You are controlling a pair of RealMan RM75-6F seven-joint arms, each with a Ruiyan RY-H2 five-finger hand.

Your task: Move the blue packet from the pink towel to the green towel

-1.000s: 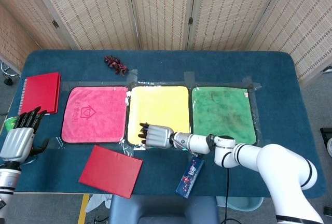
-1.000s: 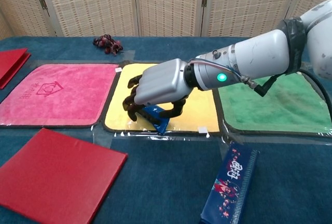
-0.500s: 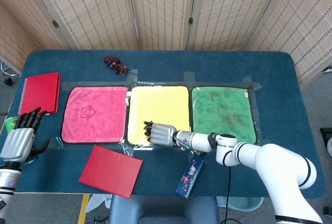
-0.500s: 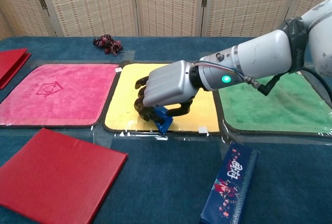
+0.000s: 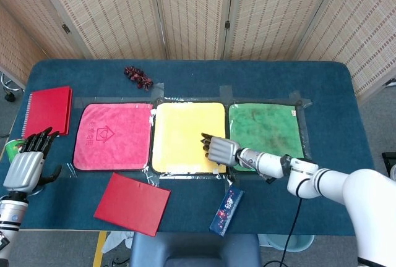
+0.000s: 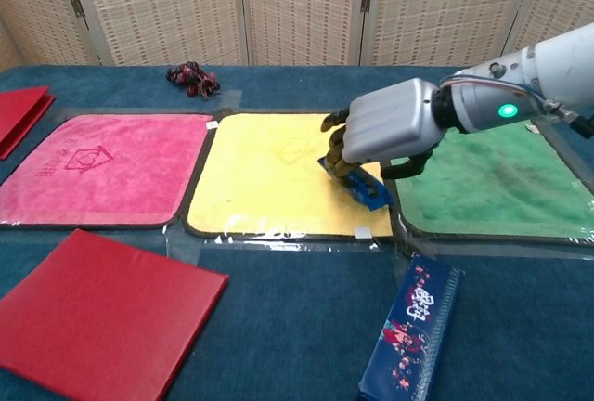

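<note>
My right hand [image 6: 385, 130] [image 5: 221, 151] grips the blue packet [image 6: 356, 187] and holds it at the right edge of the yellow towel [image 6: 269, 171] [image 5: 185, 132]. Part of the packet sticks out below the fingers in the chest view; the head view hides it under the hand. The green towel [image 6: 497, 181] [image 5: 266, 131] lies directly to the right of the hand. At the far left lies the pink towel [image 6: 93, 178] [image 5: 111, 136], with nothing on it. My left hand [image 5: 26, 167] rests open at the table's left edge.
A red folder [image 6: 93, 313] [image 5: 131, 203] lies near the front left. A dark blue patterned box [image 6: 413, 327] [image 5: 227, 209] sits near the front edge, below the right hand. A red notebook [image 5: 47, 110] is at the far left, and a dark red bundle [image 5: 137, 76] at the back.
My right hand closed on the blue packet at the yellow towel's front left and slid it right to the towel's right edge. The left hand stayed put.
</note>
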